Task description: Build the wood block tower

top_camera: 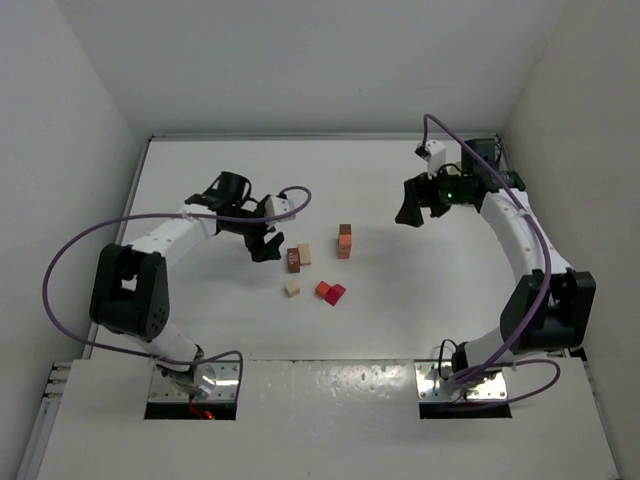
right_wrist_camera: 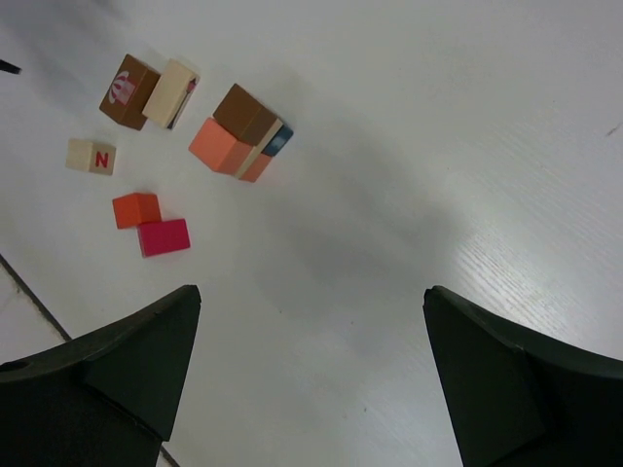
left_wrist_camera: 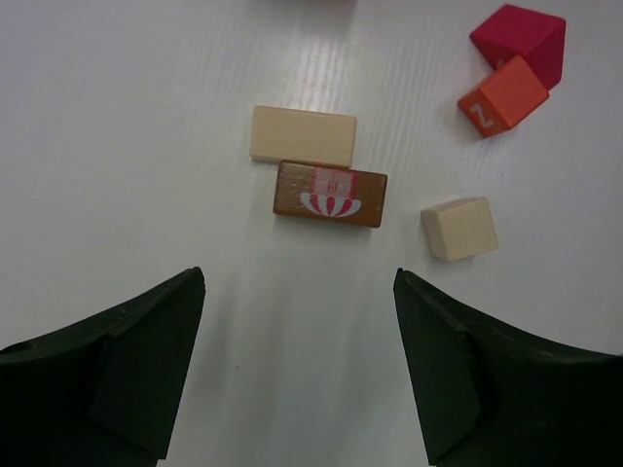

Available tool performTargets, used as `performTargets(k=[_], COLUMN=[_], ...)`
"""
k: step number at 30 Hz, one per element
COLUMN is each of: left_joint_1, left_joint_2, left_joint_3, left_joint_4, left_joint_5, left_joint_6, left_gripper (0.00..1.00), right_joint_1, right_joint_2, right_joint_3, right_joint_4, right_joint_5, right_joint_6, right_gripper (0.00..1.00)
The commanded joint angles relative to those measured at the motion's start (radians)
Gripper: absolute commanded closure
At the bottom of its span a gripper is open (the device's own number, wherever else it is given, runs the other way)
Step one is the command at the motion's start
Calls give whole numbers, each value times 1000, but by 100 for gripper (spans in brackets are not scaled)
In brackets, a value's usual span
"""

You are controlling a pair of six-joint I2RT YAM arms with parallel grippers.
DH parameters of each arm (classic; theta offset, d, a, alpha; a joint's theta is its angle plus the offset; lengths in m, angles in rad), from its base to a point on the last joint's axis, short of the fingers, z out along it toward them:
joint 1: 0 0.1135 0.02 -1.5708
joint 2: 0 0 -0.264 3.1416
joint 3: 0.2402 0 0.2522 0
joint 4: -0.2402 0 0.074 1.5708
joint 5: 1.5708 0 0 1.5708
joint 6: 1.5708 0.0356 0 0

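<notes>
Wide-spread, empty left jaws sit near the brown block; right jaws, also open and empty, are far from it. We judge it light, rigid, slightly slick: pinch its long flat sides.

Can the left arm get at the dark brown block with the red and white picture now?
Probably yes. The left gripper is open, the dark brown block lies just ahead of it, and nothing stands between them. The pale block touching its far side might be caught too.
</notes>
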Motion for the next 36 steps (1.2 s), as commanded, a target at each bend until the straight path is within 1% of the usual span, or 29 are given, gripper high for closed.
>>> performTargets(k=[1,3,4,6,11,15,22,24,28,29,31,32,33,34,35,36], left_joint_1=[-53,-86,-95,-104,-147,-168,-178,-178,-187,-187,-187,-187,-187,-187,-178,-178], left_joint_2=[47,65,76,87,157,182,245,257,268,268,268,268,268,268,254,243], left_joint_3=[28,5,-10,-32,-23,-3,15,16,16,16,16,25,25,25,25,25], left_joint_4=[14,42,69,94,103,114,171,180,189,189,189,189,189,189,189,189], left_joint_5=[-12,-34,-43,-57,-66,-75,-97,-106,-127,-127,-127,-127,-127,-118,-109,-89], left_joint_6=[126,135,135,144,175,175,133,123,123,123,123,123,123,123,123,123], left_gripper=[16,16,16,16,16,16,16,17,27,32,38,42,45,48,53,55], right_joint_1=[-20,-22,-53,-60,-81,-94,-109,-107,-111,-111,-109,-110,-109,-110,-109,-110], right_joint_2=[-41,-60,-75,-93,-116,-126,-130,-136,-142,-144,-144,-143,-144,-141,-139,-138], right_joint_3=[22,2,-11,-30,-59,-68,-76,-84,-93,-93,-94,-97,-96,-96,-96,-97], right_joint_4=[-73,-78,-81,-81,-84,-81,-84,-82,-84,-84,-79,-82,-84,-84,-84,-81], right_joint_5=[-31,-11,-12,0,2,6,9,11,8,6,6,2,3,-1,-3,-6], right_joint_6=[-54,-68,-72,-83,-85,-88,-95,-101,-106,-109,-108,-111,-117,-114,-114,-118], right_gripper=[4,4,2,2,2,1,1,1,1,1,1,1,1,1,1,1])
